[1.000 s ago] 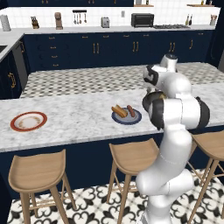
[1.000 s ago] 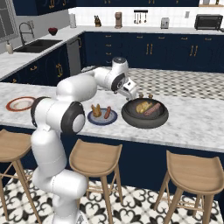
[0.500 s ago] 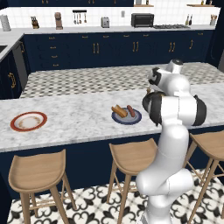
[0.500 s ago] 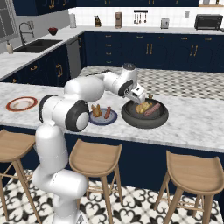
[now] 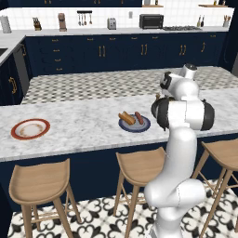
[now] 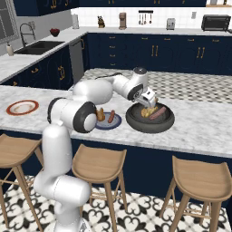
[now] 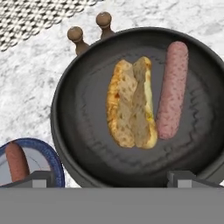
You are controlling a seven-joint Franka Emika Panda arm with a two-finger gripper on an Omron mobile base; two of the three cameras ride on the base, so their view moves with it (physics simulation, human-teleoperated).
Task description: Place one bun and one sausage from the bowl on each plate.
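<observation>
Marble counter (image 6: 199,131) runs across the kitchen island, with 3 wooden stools (image 6: 97,165) tucked along its near side. On it, from the right base view, the dark bowl (image 6: 136,123) sits toward the right, the blue plate (image 6: 115,123) lies just beside it on its left, and the red-rimmed plate (image 6: 21,107) rests well apart at the far left end.

Inside the bowl (image 7: 87,144), the hand view shows 1 split bun (image 7: 131,103) lying near the middle and 1 pink sausage (image 7: 173,89) right next to it, the 2 lying side by side. The blue plate (image 5: 144,126) already carries 1 bun (image 5: 126,118) and 1 sausage (image 5: 138,118). The red-rimmed plate (image 5: 30,128) has a bare white centre.

The gripper (image 6: 150,103) hangs over the bowl, just above the bun and not touching it; its jaws stand spread wide with nothing between them. Its 2 fingertips (image 7: 183,177) appear at the near rim of the bowl in the hand view.

2 small brown knobs (image 7: 75,34) show just beyond the bowl's far rim.
</observation>
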